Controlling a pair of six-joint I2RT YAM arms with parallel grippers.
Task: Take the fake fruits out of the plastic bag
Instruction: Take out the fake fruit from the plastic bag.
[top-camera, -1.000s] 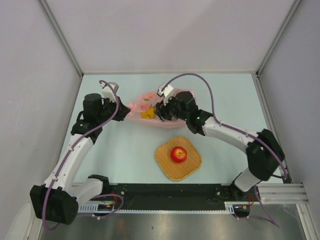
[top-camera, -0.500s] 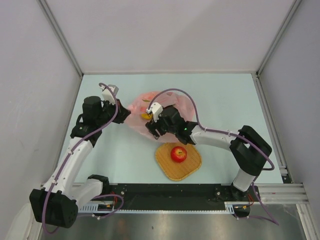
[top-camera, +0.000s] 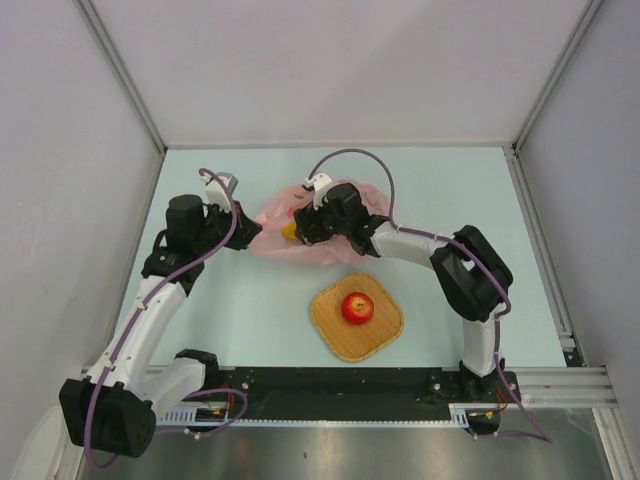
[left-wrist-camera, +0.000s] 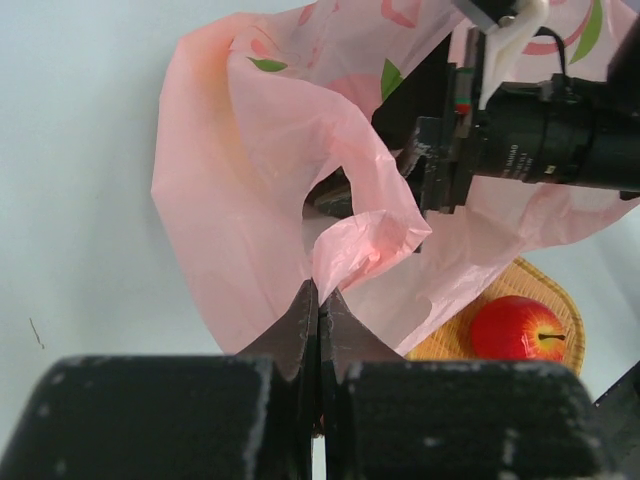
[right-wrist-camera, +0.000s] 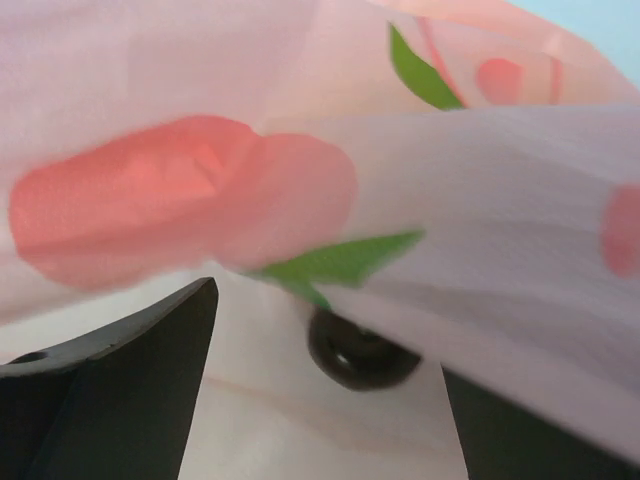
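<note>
Two arms on one target. Left side first: left gripper (left-wrist-camera: 318, 300) has its jaws pressed fully together on a bunched fold of the plastic bag (left-wrist-camera: 245, 190), at the bag's left edge, holding the pink film up off the table (top-camera: 240, 310). Bag sits mid-table, just far of the tray, with an opening facing the left wrist camera. In the top view a yellow fruit (top-camera: 289, 231) shows in that opening, just left of the right arm's wrist. Right gripper (right-wrist-camera: 325, 325) is pushed into the bag from the right. Its fingers (right-wrist-camera: 130, 395) are spread wide and touch no fruit. One dark plum (right-wrist-camera: 362, 355) lies just beyond the tips inside the bag, partly under a fold of film. Near-right of the bag: woven tray (top-camera: 325, 325) with the red apple (top-camera: 357, 308) at its centre, outside the bag, well apart from both grippers.
</note>
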